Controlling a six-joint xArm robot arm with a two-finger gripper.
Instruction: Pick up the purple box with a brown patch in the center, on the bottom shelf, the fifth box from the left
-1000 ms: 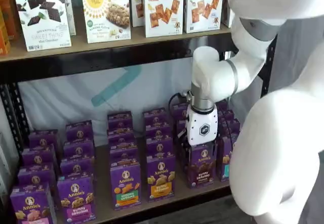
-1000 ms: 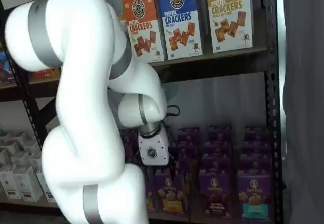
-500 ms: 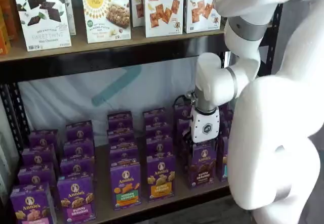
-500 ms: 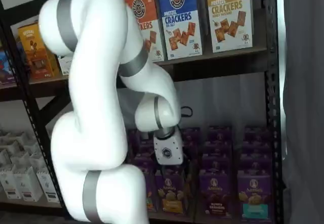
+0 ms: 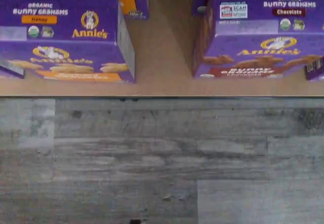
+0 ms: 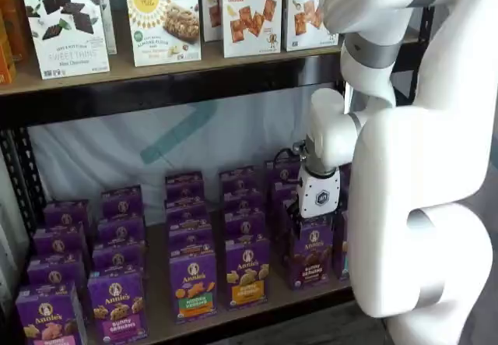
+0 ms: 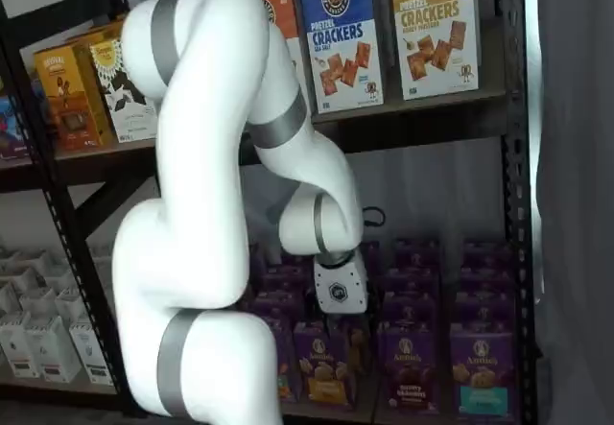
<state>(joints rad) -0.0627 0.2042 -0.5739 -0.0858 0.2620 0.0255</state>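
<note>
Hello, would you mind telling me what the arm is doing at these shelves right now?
The white arm is reaching into the bottom shelf, which holds rows of small purple Annie's cartons. Its gripper hangs near the purple box with the brown chocolate grahams on its front, at the front of a row. The fingers are mostly hidden behind the gripper body, so a gap does not show, and nothing looks gripped or lifted yet. The wrist view shows that chocolate box beside a honey box at the shelf's front edge.
</note>
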